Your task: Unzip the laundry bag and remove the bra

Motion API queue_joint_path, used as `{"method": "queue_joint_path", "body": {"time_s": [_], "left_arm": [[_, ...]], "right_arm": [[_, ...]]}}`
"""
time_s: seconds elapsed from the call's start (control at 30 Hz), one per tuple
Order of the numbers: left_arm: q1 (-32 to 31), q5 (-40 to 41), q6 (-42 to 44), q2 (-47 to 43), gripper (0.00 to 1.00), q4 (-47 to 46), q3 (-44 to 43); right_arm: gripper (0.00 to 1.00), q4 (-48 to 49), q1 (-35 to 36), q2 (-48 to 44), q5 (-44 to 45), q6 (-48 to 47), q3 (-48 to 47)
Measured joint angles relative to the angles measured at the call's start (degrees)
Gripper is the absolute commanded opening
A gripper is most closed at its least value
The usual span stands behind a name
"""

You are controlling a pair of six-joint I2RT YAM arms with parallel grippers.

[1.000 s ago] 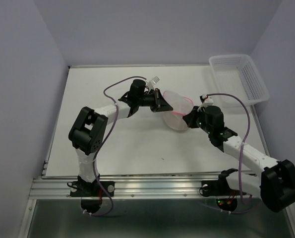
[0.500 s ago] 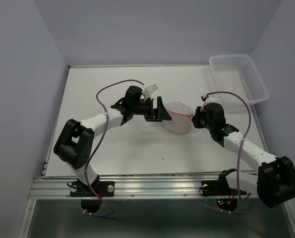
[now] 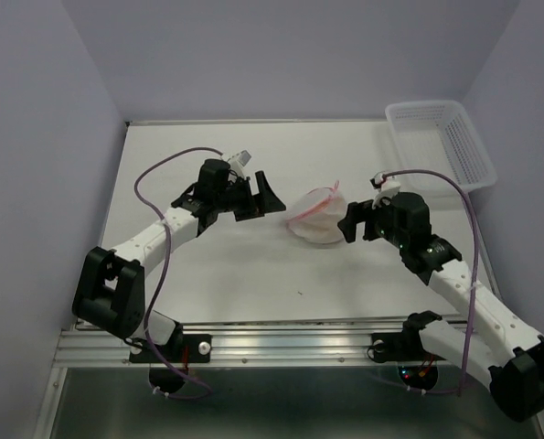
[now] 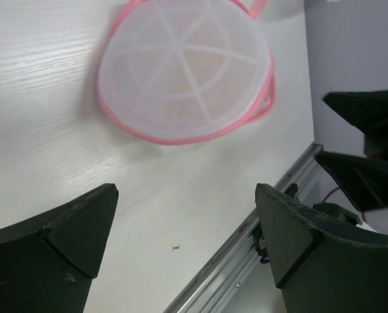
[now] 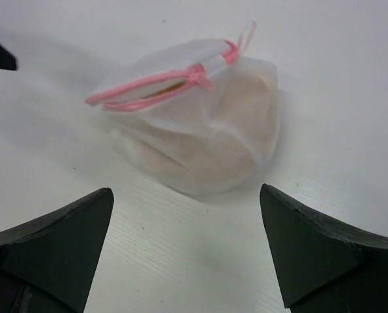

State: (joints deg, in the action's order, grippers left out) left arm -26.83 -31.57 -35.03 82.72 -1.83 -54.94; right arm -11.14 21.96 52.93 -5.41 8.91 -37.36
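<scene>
Left wrist view: laundry bag [image 4: 184, 72] shows its round face, white spoke seams, pink piping all round. Right wrist view: same bag [image 5: 200, 117] seen edge-on and slumped, pink rims pinched along the top, with the peach bra [image 5: 246, 130] showing through the mesh.

Bag sits mid-tabletop [image 3: 253, 265]. Left hand [image 3: 264, 196] is left of it and right hand [image 3: 352, 222] right of it. Both are spread wide and empty.

Lattice basket [image 3: 441, 142] stands well beyond the bag, far right. The bag's rim line slants, loop end toward the basket.
</scene>
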Motion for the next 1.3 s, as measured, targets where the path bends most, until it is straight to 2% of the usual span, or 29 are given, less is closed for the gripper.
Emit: {"method": "queue_joint_path", "body": {"time_s": [0.23, 0.33, 0.47, 0.67, 0.83, 1.0, 1.3], "left_arm": [[6.3, 2.8, -0.6, -3.1, 0.99, 2.3, 4.7], [8.6, 4.1, -0.8, -6.3, 0.99, 2.7, 7.0], [10.1, 6.0, -1.1, -10.9, 0.99, 3.8, 9.8], [12.0, 8.1, -1.8, -16.7, 0.99, 4.9, 14.7], [13.1, 9.1, -2.3, -19.8, 0.99, 5.7, 17.4], [13.6, 9.4, -2.5, -21.1, 0.99, 6.3, 18.5], [14.3, 10.9, -2.5, -24.1, 0.99, 7.8, 18.6]], "right_arm": [[1.00, -1.9, 6.8, 2.2, -5.7, -15.6, -12.3], [1.00, -3.2, 10.3, 9.0, -6.4, -25.9, -19.7], [1.00, -9.7, 15.6, 22.8, -6.1, -40.6, -31.2], [1.00, -20.4, 18.6, 38.0, -6.2, -54.4, -40.4], [1.00, -24.9, 19.0, 43.7, -5.0, -58.3, -42.7], [0.99, -24.0, 19.0, 46.1, -3.6, -58.2, -42.8], [0.87, -21.0, 19.0, 48.2, -0.8, -56.4, -44.3]]}}
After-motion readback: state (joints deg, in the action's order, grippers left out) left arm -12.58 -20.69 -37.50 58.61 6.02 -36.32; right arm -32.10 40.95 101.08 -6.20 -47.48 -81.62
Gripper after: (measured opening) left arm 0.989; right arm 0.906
